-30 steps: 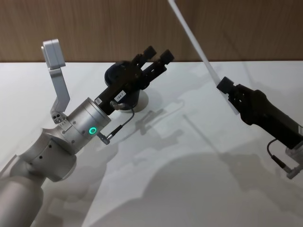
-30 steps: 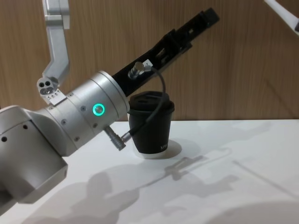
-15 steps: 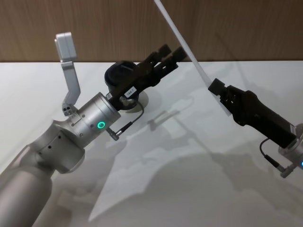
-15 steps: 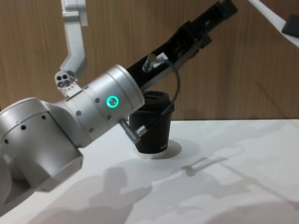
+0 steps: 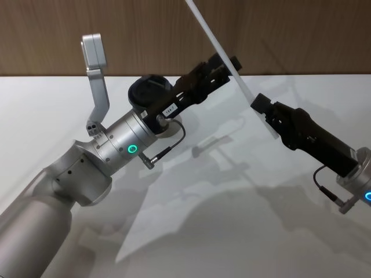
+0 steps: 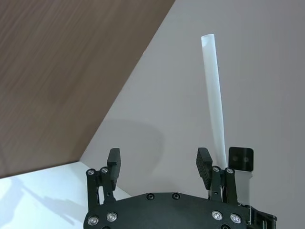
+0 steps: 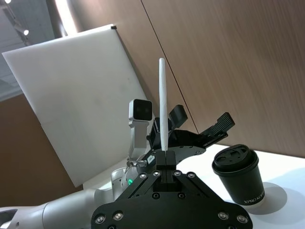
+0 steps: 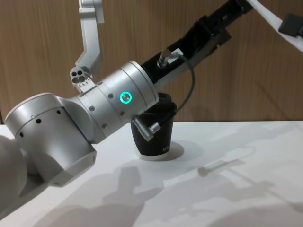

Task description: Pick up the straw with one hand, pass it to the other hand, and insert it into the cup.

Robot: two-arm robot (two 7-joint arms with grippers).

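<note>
Pinched in the black right gripper (image 5: 261, 105), the long thin white straw (image 5: 207, 28) looks light and crushable; the silver-wristed left gripper (image 6: 159, 160), spread empty, should clamp gently above those jaws.

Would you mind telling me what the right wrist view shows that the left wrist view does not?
Right wrist view alone of the two: the cup standing lidded on the table, and the right pincer shut on the lower end of the straw. Left wrist view alone: the straw passing just outside the open left pincer, not between its fingers. Both: the straw, the left pincer and the wood wall.
</note>
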